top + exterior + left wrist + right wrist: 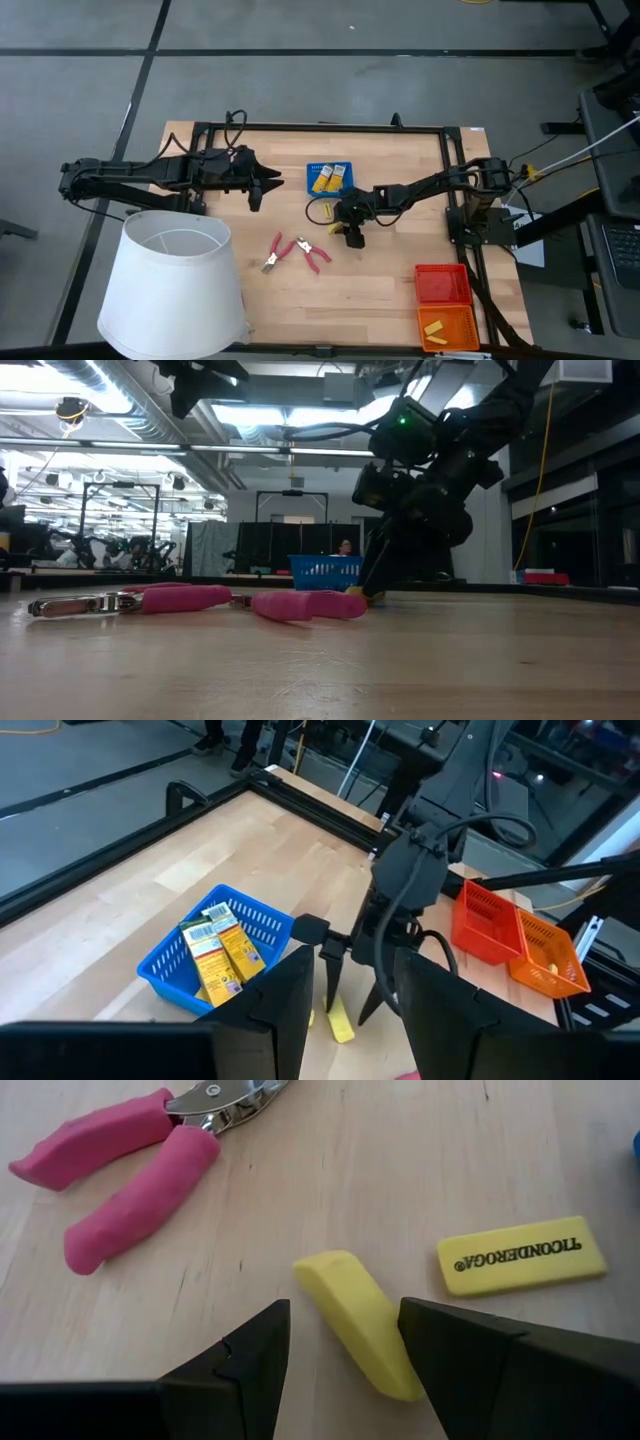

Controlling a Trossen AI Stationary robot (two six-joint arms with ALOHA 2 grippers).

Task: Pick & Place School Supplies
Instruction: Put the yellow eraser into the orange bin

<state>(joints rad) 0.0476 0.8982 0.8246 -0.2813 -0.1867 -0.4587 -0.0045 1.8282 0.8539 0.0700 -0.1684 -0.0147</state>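
Over the middle of the wooden surface [380, 280], seen from above, my right claw [352, 232] hangs just short of the blue tray [331, 180], which already holds two labelled yellow packs [333, 178]; my left claw [262, 186] waits well apart toward the lampshade [175, 285], fingers parted and empty. Two red-handled tools [296, 251] lie on the near side of my right claw, and the red tray [441, 283] and orange tray [447, 327] sit at the right corner, the orange one carrying small yellow pieces. At surface level, the pink handles [250, 601] lie flat in the foreground and my right claw comes down behind them, its tips close to the wood. From the left wrist, I note my right claw's fingers [331, 990] spread and pointing down, with a plain yellow block [340, 1019] on the wood just beside one tip. From the right wrist, that yellow block [362, 1320] lies between my parted fingers [245, 1360], not yet clamped, its long axis running slantwise and leaning toward one finger; a printed yellow eraser [521, 1256] lies just beside it, outside the gap. Judgement: my right arm is plainly the nearer, and the close turns on catching the block across its narrow width.
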